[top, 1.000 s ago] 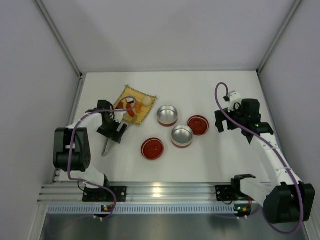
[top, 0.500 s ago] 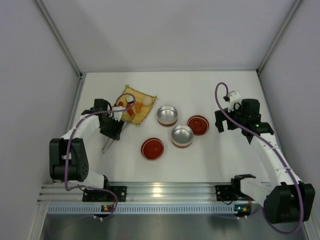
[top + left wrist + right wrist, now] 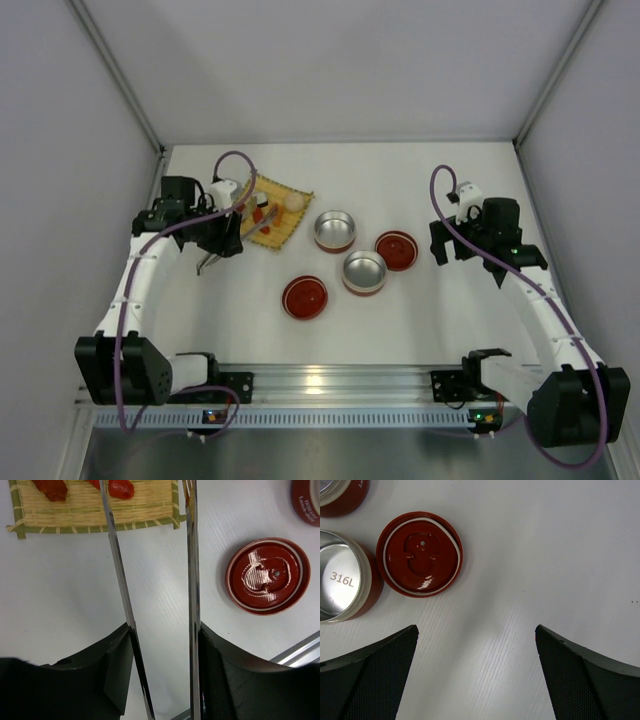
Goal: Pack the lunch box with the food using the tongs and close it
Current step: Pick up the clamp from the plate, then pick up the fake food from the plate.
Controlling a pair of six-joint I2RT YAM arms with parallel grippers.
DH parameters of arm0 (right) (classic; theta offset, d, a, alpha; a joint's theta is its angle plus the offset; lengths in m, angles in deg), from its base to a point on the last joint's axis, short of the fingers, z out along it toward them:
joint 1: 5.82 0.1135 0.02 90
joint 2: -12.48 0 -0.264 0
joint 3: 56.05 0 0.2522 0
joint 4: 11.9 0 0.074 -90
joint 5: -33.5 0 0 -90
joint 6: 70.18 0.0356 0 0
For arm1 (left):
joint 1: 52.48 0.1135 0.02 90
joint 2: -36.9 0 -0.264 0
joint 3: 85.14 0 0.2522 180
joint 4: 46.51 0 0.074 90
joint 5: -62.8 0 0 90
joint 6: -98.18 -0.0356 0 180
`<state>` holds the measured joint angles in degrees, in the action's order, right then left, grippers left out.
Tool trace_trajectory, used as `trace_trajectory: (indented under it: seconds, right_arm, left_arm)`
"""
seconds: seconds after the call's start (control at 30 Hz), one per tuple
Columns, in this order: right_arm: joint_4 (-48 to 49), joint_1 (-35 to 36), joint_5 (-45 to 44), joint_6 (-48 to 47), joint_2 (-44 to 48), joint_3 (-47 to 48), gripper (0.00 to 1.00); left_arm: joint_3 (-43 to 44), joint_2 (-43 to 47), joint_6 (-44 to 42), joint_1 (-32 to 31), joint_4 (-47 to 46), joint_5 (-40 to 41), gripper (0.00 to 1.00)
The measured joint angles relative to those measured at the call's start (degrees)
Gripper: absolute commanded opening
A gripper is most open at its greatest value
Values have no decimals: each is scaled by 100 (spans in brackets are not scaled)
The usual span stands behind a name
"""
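Gently, left fingers (image 3: 115,675) gripping the tongs (image 3: 192,580), right fingers (image 3: 375,675) wide, I needed both tips straddling the red food piece (image 3: 121,487).

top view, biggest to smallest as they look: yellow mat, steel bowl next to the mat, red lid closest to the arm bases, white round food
1. yellow mat, largest even though partly hidden
2. steel bowl and red lid: they look alike, so not ranked apart
3. white round food, smallest
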<state>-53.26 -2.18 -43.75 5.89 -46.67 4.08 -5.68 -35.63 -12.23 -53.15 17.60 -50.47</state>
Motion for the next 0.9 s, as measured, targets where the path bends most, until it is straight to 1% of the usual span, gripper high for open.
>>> trace_trajectory:
  seconds: [0.13,0.37,0.9]
  right_arm:
    - [0,0,-2,0,2,0,99]
    - [0,0,-2,0,7,0,99]
    - [0,0,0,0,7,0,99]
  left_arm:
    - [160,61,103,0,79,-205,58]
    - [640,-197,144,0,138,-358,58]
    - [1589,-2164,442,0,26,-704,57]
